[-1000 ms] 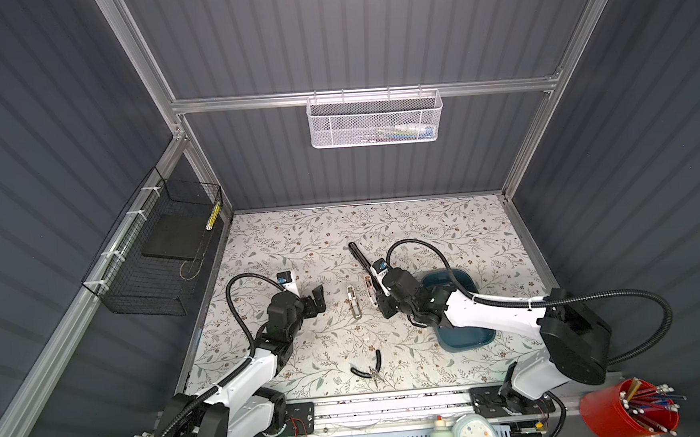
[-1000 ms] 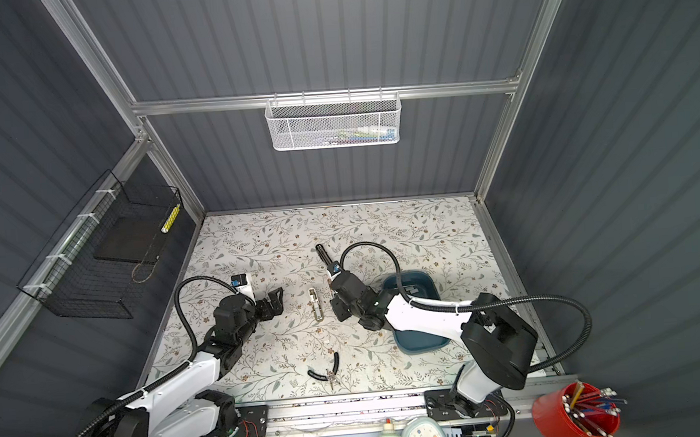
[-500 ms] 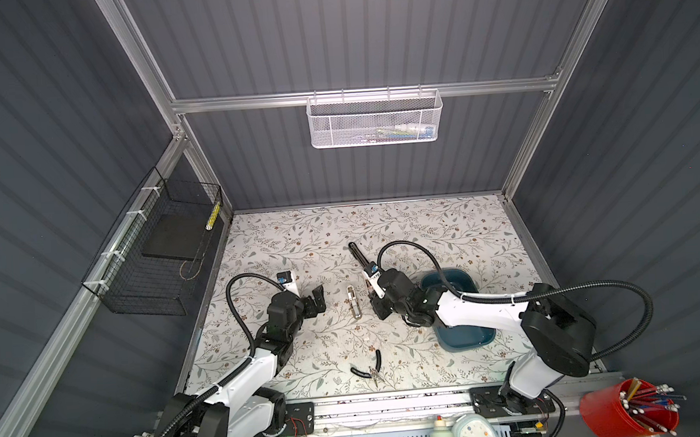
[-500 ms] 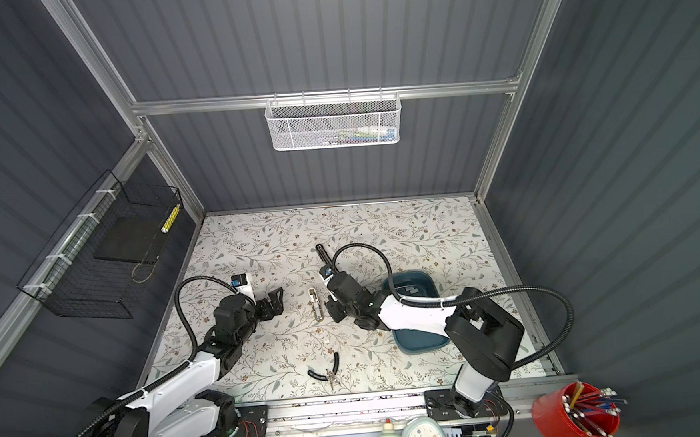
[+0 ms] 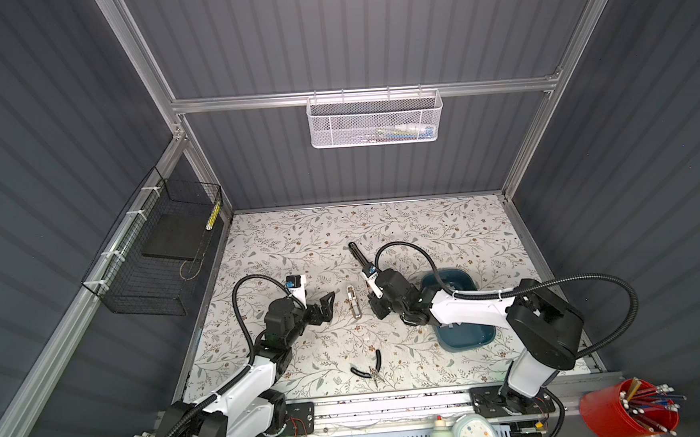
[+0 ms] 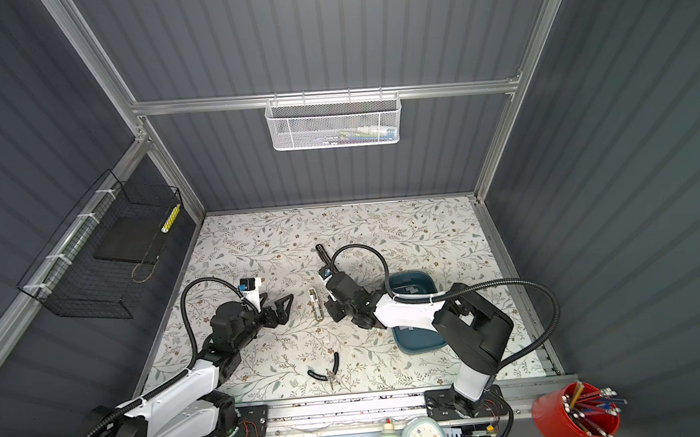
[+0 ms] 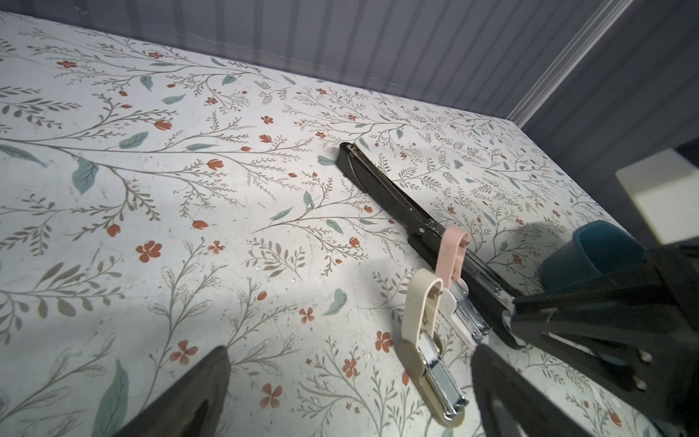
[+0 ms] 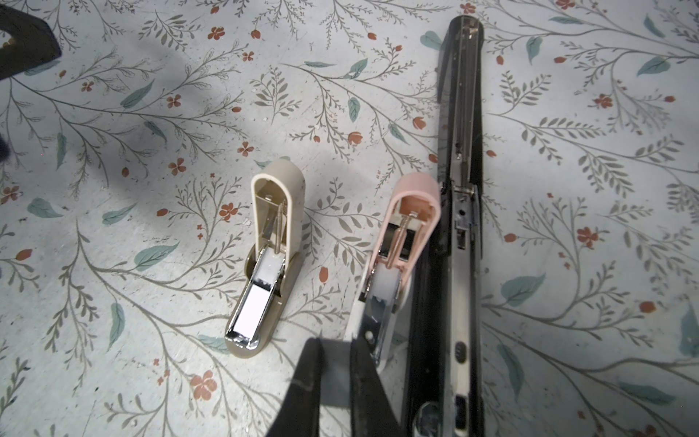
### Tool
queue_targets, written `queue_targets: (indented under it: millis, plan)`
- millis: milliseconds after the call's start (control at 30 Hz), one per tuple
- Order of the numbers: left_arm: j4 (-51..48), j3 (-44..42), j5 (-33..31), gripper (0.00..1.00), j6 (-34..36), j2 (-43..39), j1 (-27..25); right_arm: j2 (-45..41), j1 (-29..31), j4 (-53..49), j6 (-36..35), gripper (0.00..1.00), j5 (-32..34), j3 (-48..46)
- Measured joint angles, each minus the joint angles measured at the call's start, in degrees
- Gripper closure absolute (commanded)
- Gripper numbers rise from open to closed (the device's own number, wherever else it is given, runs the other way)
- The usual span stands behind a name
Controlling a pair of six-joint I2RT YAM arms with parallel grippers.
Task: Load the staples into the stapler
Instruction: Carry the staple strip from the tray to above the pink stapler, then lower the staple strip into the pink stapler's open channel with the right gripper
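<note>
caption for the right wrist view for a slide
Shut right gripper by the open pink stapler, lying between an open beige stapler and a long black stapler.

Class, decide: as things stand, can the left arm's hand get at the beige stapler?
Probably yes: the open left hand sits right beside the beige stapler, with only bare tabletop between them.

Black stapler (image 8: 427, 321), beige stapler (image 8: 278, 181), pink stapler (image 8: 417, 188), floral tabletop (image 8: 151, 159), apparently teal tray (image 5: 466, 338)
</note>
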Motion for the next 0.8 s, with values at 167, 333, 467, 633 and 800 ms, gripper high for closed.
queue_targets:
  millis: [167,333,467,633,800]
  plan:
    - [0.96,0.02,0.98,0.01,0.31,1.05,0.00,1.46,-0.63,0.15,0.13,0.92,-0.04,0.70]
    - [1.03,0.02,0.94,0.01,0.42,0.96,0.00,3.06,-0.74,0.04,0.17,0.92,-0.26,2.03]
    - [1.05,0.02,0.94,0.01,0.42,0.92,0.00,3.80,-0.81,-0.07,0.20,0.92,-0.24,3.21]
    - [1.03,0.02,0.72,0.01,0.42,0.92,0.00,4.72,-0.90,-0.07,0.39,0.92,0.26,3.85]
    - [1.03,0.02,0.50,0.01,0.42,0.92,0.00,6.01,-0.90,-0.42,0.48,0.92,1.03,3.85]
